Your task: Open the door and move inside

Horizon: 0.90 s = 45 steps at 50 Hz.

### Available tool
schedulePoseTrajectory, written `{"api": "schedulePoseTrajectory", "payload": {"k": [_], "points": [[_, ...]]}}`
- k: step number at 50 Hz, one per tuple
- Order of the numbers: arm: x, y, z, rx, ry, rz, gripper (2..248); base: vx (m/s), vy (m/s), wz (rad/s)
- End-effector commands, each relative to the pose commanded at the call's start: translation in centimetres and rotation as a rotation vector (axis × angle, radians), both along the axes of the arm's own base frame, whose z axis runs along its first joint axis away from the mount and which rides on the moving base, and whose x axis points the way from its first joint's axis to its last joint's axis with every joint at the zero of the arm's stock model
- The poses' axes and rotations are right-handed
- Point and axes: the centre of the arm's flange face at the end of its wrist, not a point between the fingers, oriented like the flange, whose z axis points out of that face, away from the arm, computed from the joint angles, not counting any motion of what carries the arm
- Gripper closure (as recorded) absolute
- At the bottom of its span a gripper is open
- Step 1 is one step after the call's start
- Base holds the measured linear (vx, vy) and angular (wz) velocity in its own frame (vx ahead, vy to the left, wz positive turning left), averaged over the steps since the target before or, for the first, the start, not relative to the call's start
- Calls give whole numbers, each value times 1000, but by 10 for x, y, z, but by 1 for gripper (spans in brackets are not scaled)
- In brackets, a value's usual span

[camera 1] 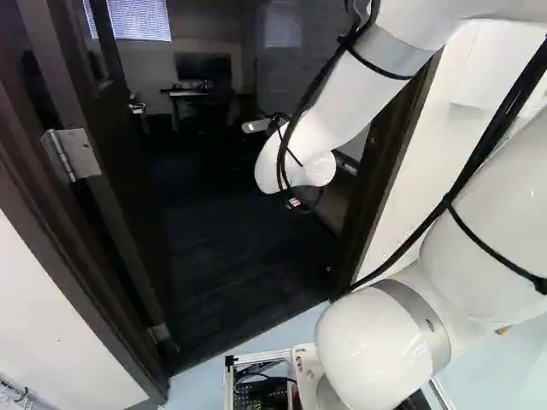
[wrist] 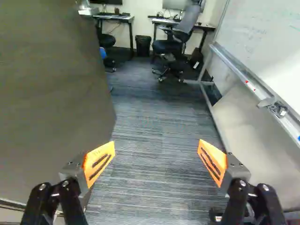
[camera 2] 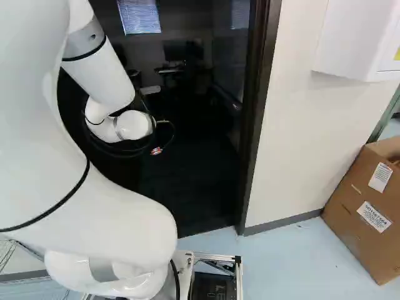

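door standing open, striped carpet inside, desks, office chair, whiteboard

Surfaces around the pincer: beneath and ahead, matt, ribbed carpet; to one side, the smooth, dull-finished door; to the opposite side, a smooth, glossy whiteboard with metal tray; behind, the arm's glossy shell.

Chairs and bin on striped carpet
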Motion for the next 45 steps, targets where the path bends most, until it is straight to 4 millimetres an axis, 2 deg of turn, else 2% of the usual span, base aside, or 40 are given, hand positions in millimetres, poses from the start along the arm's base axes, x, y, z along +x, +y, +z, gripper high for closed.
{"api": "schedulePoseTrajectory", "payload": {"k": [24, 45], "points": [[-2, -23, 0, 45, 8, -117, 3, 0, 0, 0], [-12, -36, -2, 49, 5, -150, 3, 0, 0, 0]]}}
